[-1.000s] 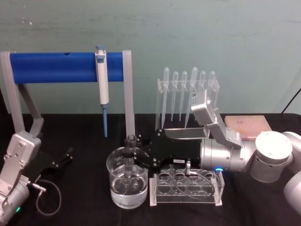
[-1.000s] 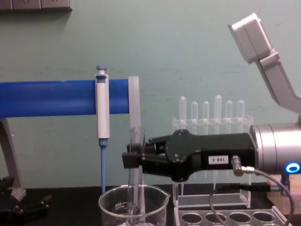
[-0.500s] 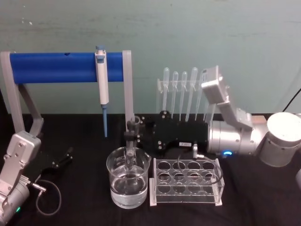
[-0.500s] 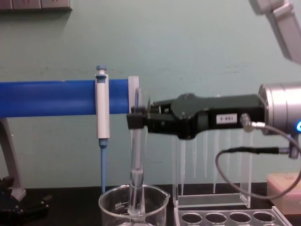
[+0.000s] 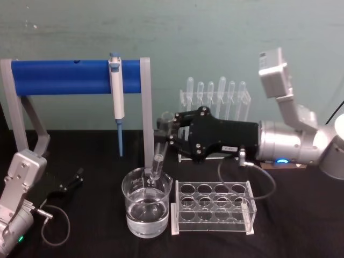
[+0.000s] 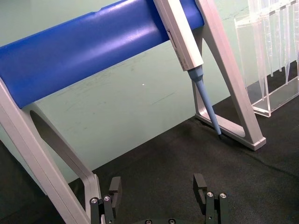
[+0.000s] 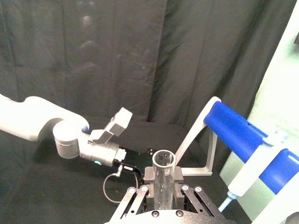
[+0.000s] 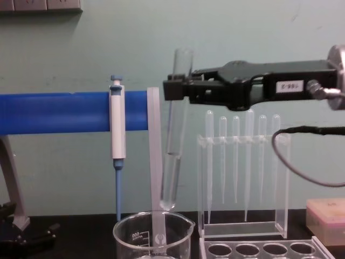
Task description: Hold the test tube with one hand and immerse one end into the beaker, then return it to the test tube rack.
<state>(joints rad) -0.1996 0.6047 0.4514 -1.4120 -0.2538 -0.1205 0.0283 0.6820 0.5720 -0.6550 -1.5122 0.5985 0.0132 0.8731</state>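
The black tabletop (image 5: 97,242) carries, nearest the robot, the parked left tool (image 6: 157,184) at far left, its fingers spread apart and empty. Next comes the beaker (image 5: 146,209), part-filled with clear liquid, with the test tube rack (image 5: 212,230) just beside it on the robot's right. The test tube (image 8: 176,135) hangs almost upright over the beaker's mouth, its round end just above the rim. The right tool (image 8: 175,91), reaching in from the right, is clamped on the tube near its open top. The return to the rack looks like a short carry rightward, then down.
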